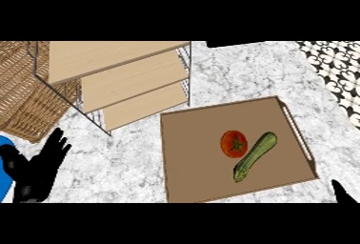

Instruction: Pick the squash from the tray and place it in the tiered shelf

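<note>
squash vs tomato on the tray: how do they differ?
The squash is long, green and lies on a slant; the tomato is round, red and shows a green stem on top. The squash reaches nearer the tray's front edge. Both lie side by side, unheld.

One squash (255, 156), one tomato (234, 143)

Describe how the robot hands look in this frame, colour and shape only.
The left robot hand is plain black, with slim fingers and a thumb on a broad palm; no markings or cables show. A bright blue patch sits beside it at the picture's left edge; what it is, I cannot tell. Of the right robot hand only a black pointed tip shows at the lower right corner. No forearm is visible.
</note>
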`<control>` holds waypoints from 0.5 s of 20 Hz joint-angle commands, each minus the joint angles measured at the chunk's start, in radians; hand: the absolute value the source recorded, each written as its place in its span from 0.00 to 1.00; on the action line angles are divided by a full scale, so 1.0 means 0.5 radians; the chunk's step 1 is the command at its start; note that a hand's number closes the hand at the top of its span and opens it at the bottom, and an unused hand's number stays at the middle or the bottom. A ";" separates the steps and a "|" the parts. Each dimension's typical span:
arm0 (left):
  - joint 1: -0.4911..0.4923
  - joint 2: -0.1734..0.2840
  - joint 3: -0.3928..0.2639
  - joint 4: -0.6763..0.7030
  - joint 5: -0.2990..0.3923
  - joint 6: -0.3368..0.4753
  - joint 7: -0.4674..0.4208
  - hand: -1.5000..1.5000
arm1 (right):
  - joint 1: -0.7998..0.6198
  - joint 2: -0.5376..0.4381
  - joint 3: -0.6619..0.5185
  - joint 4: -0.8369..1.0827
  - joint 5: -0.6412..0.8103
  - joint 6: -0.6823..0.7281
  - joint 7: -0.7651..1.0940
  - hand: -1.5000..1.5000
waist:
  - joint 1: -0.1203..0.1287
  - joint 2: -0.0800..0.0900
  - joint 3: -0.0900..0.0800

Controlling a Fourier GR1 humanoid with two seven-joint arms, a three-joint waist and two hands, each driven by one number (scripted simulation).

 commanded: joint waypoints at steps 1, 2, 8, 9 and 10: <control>0.002 -0.014 -0.075 0.014 -0.024 -0.041 0.042 0.50 | 0.482 0.193 0.211 -0.506 0.092 -0.076 -0.055 0.00 | 0.106 0.015 -0.004; -0.026 -0.001 -0.075 0.000 -0.011 -0.067 0.059 0.50 | 0.620 0.144 0.227 -0.642 0.107 -0.042 -0.002 0.00 | 0.141 0.021 -0.003; -0.129 -0.052 -0.174 -0.003 -0.057 -0.096 0.096 0.50 | 1.087 0.133 0.625 -1.272 0.483 -0.112 0.437 0.00 | 0.281 0.051 -0.002; -0.223 -0.025 -0.140 0.041 -0.059 -0.081 0.137 0.50 | 1.048 0.119 0.678 -1.299 0.618 -0.140 0.590 0.00 | 0.310 0.067 -0.003; -0.301 -0.030 -0.159 0.105 -0.093 -0.065 0.172 0.50 | 1.101 0.056 0.667 -1.331 0.685 -0.097 0.705 0.00 | 0.307 0.072 -0.003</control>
